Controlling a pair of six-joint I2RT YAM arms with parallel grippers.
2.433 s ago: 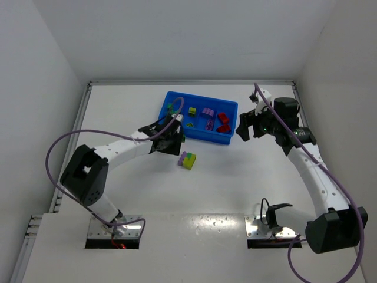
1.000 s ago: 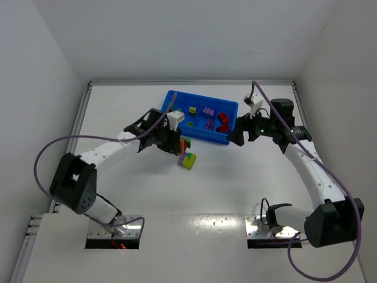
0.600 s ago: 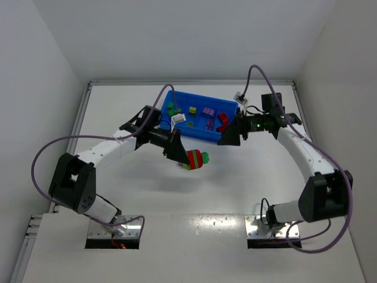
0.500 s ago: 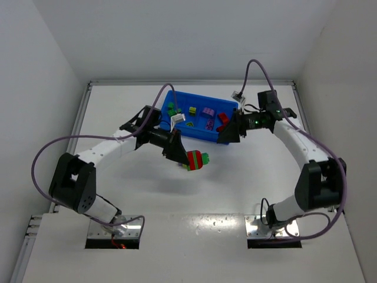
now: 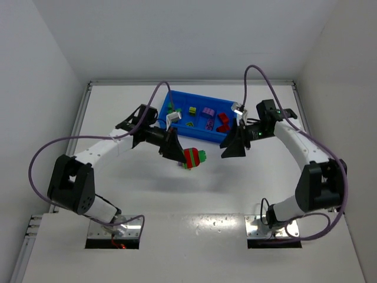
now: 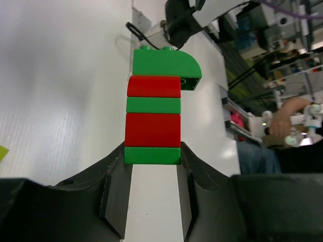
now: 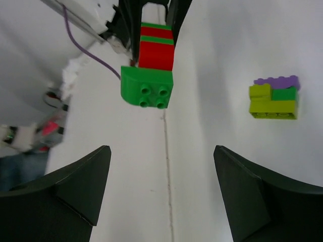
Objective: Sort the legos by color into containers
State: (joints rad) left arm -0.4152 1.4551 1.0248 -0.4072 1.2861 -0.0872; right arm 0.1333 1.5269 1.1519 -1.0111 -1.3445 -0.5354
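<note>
**A:** How far along is the sorting?

**B:** Well on, I'd say. The blue tray [image 5: 203, 135] at the far side of the worktop [image 5: 129, 191] holds loose bricks by colour. In the overhead view the green bricks [image 5: 171, 109] are in its left compartment and the yellow-green bricks [image 5: 191, 111] are next. The purple bricks [image 5: 207, 112] are third and the red bricks [image 5: 222, 122] are at the right end.

**A:** What is left, then?

**B:** Two joined pieces, both outside the tray. One is a red-and-green stack [image 6: 153, 128] of alternating layers, with a rounded green brick at its free end. The left tool [image 6: 152, 155] pinches the stack's bottom green brick between its fingers. It holds the stack above the worktop, in front of the tray and between the arms.

**A:** And the other?

**B:** A mixed cluster [image 7: 274, 97] of yellow-green, green and purple lies on the worktop near the held stack. No tool touches it.

**A:** What about the right tool?

**B:** The right tool [image 7: 161, 186] is spread wide and carries nothing. It faces the stack's studded green end, near it but apart.

**A:** So what comes next?

**B:** Probably it takes the free end so the two arms can pull the layers apart. Green then belongs in the left compartment and red at the right end. The cluster needs the same splitting. A loose pinch could drop the stack.
</note>
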